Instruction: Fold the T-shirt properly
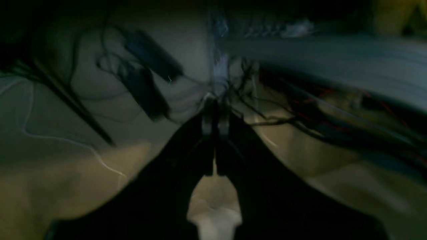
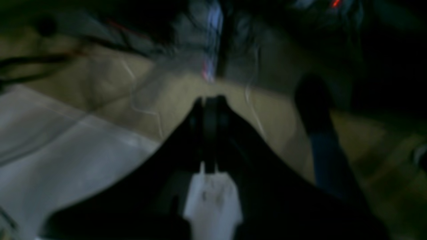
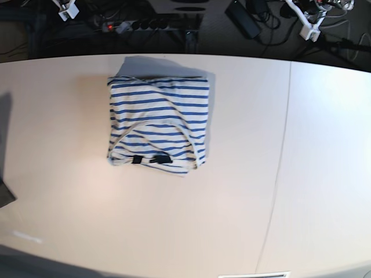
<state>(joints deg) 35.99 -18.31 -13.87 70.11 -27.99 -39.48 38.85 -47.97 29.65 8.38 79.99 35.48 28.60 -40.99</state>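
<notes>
The T-shirt (image 3: 156, 124) lies folded into a compact rectangle on the left half of the white table (image 3: 301, 174), in the base view. It is white with blue stripes, and its collar and dark neck label (image 3: 152, 158) face the front edge. It does not show in either wrist view. My left gripper (image 1: 215, 116) has its dark fingers pressed together with nothing between them, and it points at cables off the table. My right gripper (image 2: 210, 101) is shut and empty too, over a blurred floor. Neither gripper is near the shirt.
Behind the table's far edge lie a power strip (image 3: 133, 25), a black adapter (image 3: 243, 11) and tangled cables. White arm parts show at the top left (image 3: 68, 8) and top right (image 3: 310, 26). A seam (image 3: 278, 162) runs across the table right of the shirt.
</notes>
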